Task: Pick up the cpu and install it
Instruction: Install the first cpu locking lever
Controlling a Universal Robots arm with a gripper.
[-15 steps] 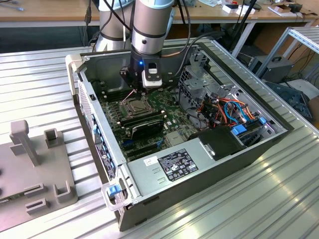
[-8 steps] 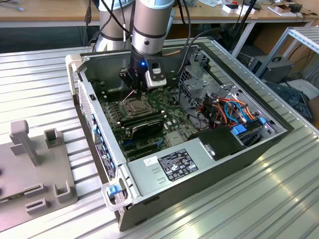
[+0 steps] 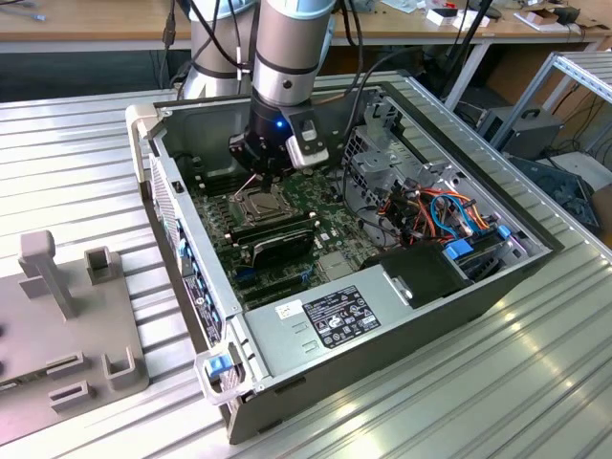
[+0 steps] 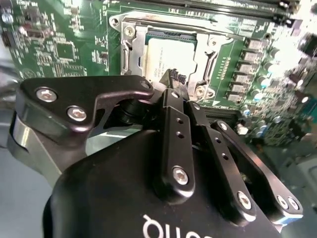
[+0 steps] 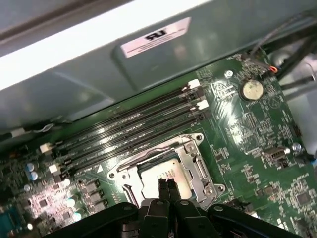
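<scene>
The cpu (image 4: 166, 54) is a flat silver-grey square lying in its socket on the green motherboard (image 3: 330, 244); I also see the cpu (image 5: 167, 171) from the first wrist view, and the cpu (image 3: 260, 202) inside the open computer case. A shiny metal socket frame (image 5: 192, 161) surrounds it. My gripper (image 4: 176, 80) hangs right over the chip's near edge, its two black fingertips pressed together with nothing between them. In the exterior view the gripper (image 3: 256, 184) points down into the case just above the socket. Whether the tips touch the chip I cannot tell.
Black memory slots (image 5: 129, 130) run beside the socket. A long black expansion card (image 3: 274, 235) lies just past it, then the power supply (image 3: 330, 320). Coloured cables (image 3: 435, 208) fill the case's right end. A coin battery (image 5: 251, 89) sits on the board. A grey fixture (image 3: 57, 316) stands at the exterior view's left.
</scene>
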